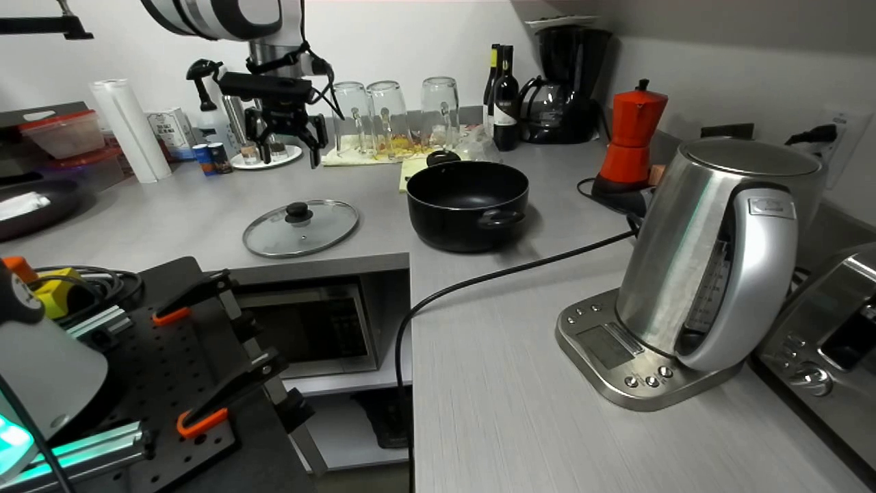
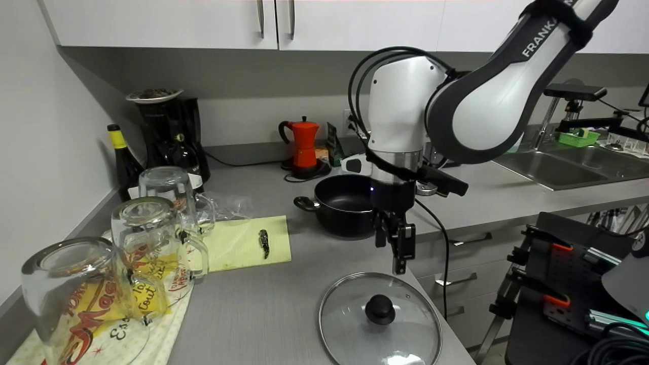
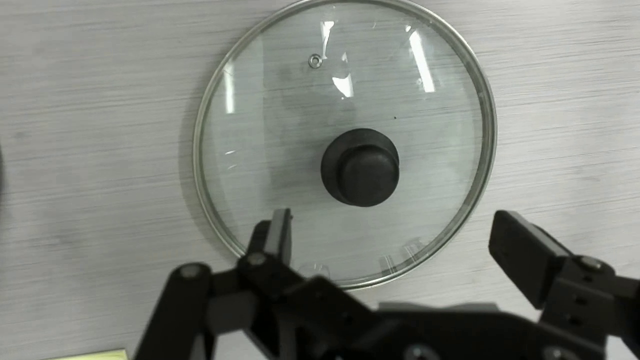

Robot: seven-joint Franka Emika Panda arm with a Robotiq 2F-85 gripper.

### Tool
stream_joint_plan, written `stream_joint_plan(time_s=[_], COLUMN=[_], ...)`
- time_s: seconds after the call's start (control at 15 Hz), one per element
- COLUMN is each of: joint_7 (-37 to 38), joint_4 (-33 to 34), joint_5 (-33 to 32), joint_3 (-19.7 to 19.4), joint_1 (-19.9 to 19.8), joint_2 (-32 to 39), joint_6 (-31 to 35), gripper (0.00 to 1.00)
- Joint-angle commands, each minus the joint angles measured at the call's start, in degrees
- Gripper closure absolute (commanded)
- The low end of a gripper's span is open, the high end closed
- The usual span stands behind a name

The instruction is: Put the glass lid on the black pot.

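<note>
Lying near the grey counter's (image 1: 479,397) front edge, the round clear-glass lid (image 1: 301,229) could slide off if the spread black two-fingered claw (image 1: 289,154) strikes the black knob (image 3: 367,172) off-centre; the wide black pot (image 1: 462,224) stands by the inner corner.

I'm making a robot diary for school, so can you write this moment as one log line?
gripper: open, empty, above counter | glass lid: lying on counter, apart from pot | black pot: uncovered | covering: not yet done

Grey counter (image 1: 493,390), glass lid (image 1: 301,231), black pot (image 1: 462,224) near it, yellow sheet (image 2: 236,246)
</note>
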Motion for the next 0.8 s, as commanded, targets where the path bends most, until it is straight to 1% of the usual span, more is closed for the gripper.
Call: stream_joint_plan(time_s=[0.0,0.33,0.73], joint_7=[-2.8,-2.4,0.2], joint_4=[4.6,7.9,9.2], joint_5=[0.8,-0.2,-1.6], joint_3=[2.2,3.9,3.7], joint_1=[-2.0,-2.7,-2.0], joint_2=[6.8,13.2,17.7], joint_6=[1.6,3.1,6.3], gripper=[0.0,0.0,0.0])
